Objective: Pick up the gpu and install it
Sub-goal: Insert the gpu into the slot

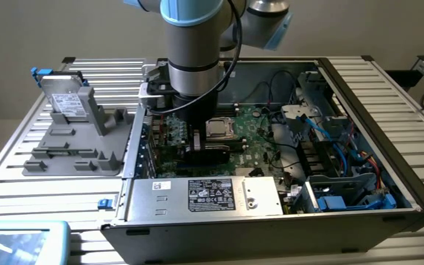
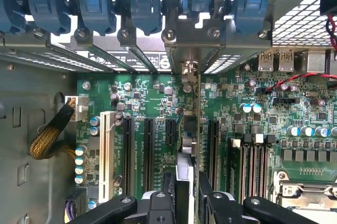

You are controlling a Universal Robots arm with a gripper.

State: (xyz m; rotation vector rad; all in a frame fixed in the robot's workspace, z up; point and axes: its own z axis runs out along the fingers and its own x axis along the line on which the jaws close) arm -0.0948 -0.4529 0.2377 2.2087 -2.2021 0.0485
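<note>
Gripper [image 2: 187, 203] clamps gpu [image 2: 190, 129] edge-on, frame centre, over motherboard [image 2: 152, 98] slots | card light, stiff, fragile | hold by board edges, off components

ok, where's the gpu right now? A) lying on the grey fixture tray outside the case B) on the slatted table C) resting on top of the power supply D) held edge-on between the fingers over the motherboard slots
D: the gpu stands edge-on between the fingers, above the motherboard slots inside the case.
</note>
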